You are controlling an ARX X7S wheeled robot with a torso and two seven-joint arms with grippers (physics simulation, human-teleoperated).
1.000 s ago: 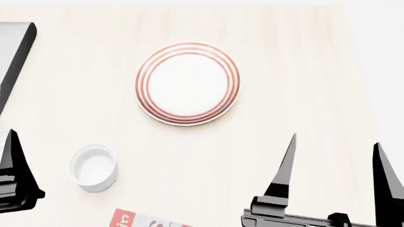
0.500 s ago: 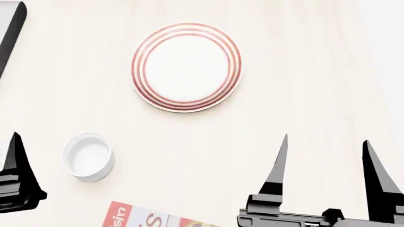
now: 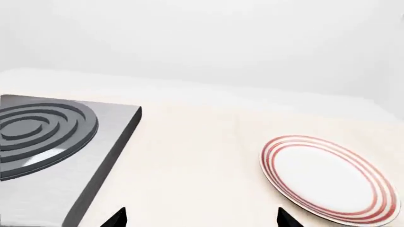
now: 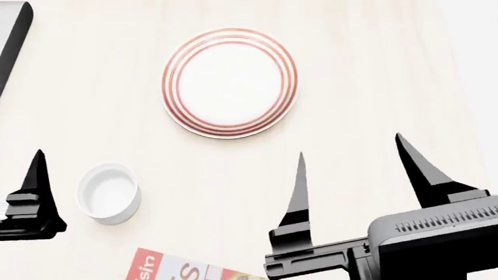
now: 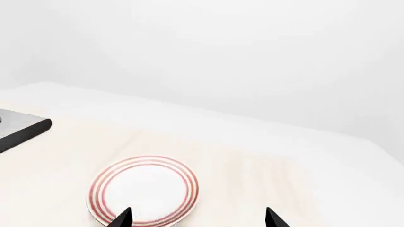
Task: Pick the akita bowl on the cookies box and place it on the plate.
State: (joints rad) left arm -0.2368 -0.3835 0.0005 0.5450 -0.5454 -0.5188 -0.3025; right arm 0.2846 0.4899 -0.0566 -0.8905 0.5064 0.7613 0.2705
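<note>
The plate (image 4: pixel 230 83) lies bare on the pale table (image 4: pixel 365 87); the akita bowl is out of view; one corner of the cookies box (image 4: pixel 175 269) shows at the near edge, just beside a plain white cup (image 4: pixel 109 193); the right gripper (image 4: pixel 350 160) hovers near the plate, jaws spread, holding nothing; the left gripper (image 3: pixel 198 218) is likewise spread; a stove (image 3: pixel 47 146) stands far left.

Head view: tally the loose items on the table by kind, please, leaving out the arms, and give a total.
Plate, white with red rings: 1
Small plain white cup: 1
Cookies box, only a corner showing at the bottom edge: 1
Stove, only a dark edge showing at the upper left: 1
Akita bowl: 0 in view
Total: 4
</note>
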